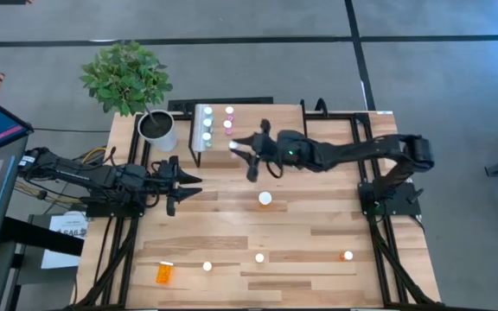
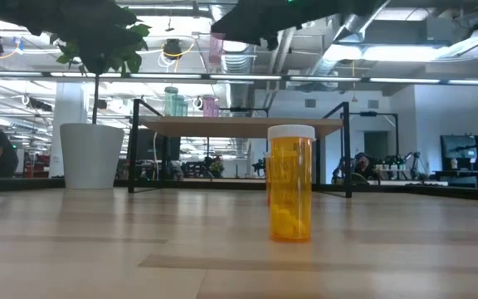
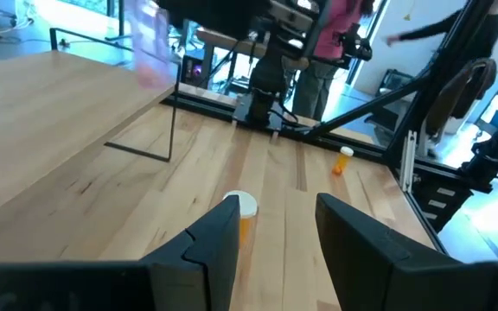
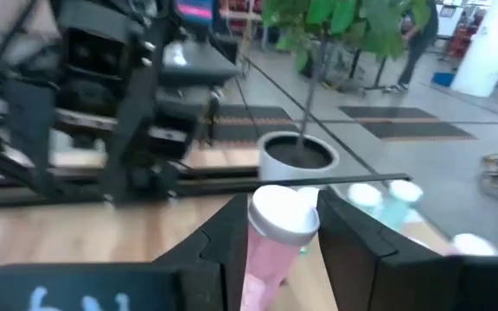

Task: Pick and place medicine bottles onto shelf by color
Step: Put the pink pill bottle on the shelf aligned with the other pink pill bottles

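Observation:
My right gripper hovers at the shelf's near edge, shut on a pink bottle with a white cap. In the low view the pink bottle hangs well above the shelf. Three teal bottles and two pink bottles stand on the board. Small orange bottles stand on the table, one mid-table and three along the near edge. A larger orange bottle lies on its side. My left gripper is open, high over the table's left part, touching nothing. My right gripper pinches the pink bottle between its two fingers, on the body just below the white cap. It reaches in from the table's right side. The bottle is upright and lifted clear, above the level of the shelf board.
A white plant pot with a leafy plant stands at the shelf's left end, close to the teal bottles. The shelf's right part is bare board. Black frame rails run along the table's left and right sides. People stand in the room beyond.

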You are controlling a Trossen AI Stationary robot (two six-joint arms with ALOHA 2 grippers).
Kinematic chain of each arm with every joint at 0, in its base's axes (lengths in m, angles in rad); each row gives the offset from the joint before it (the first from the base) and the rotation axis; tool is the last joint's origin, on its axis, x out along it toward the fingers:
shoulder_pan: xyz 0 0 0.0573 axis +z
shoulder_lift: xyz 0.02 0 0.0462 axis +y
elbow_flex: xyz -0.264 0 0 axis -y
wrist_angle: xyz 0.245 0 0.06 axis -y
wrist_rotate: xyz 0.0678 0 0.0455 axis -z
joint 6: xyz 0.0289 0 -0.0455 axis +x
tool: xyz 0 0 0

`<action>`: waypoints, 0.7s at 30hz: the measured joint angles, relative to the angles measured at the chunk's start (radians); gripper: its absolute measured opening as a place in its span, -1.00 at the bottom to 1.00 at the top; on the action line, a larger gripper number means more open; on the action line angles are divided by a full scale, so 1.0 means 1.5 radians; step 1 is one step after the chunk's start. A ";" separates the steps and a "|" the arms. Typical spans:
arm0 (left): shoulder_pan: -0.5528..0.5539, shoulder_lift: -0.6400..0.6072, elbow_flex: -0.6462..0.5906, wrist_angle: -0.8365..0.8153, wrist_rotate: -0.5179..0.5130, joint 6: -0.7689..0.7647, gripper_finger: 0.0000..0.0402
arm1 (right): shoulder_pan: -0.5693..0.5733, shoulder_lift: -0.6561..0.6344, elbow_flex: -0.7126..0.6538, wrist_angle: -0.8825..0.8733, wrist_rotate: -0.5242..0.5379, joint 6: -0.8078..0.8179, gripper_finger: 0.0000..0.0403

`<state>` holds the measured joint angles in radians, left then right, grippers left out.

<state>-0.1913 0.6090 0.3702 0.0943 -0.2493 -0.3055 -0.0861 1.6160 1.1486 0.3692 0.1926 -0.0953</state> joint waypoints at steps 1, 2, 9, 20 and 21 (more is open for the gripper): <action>0.000 0.000 0.000 0.000 0.000 0.003 -0.30 | -0.008 0.013 0.019 -0.006 0.000 -0.012 -0.29; -0.001 0.000 0.000 0.001 0.001 0.006 -0.30 | -0.016 0.026 0.034 0.001 -0.002 -0.018 -0.29; -0.002 0.000 0.000 0.010 0.006 0.022 -0.30 | -0.065 0.103 0.052 0.034 -0.005 -0.038 -0.29; -0.002 0.000 0.000 0.014 0.005 0.033 -0.30 | -0.091 0.170 0.051 0.097 -0.023 -0.024 -0.29; -0.002 0.000 0.000 0.014 0.005 0.033 -0.30 | -0.092 0.170 0.051 0.095 -0.023 -0.024 -0.29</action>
<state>-0.1944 0.6086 0.3702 0.1150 -0.2424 -0.2565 -0.2241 1.8713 1.2255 0.5121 0.1585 -0.1320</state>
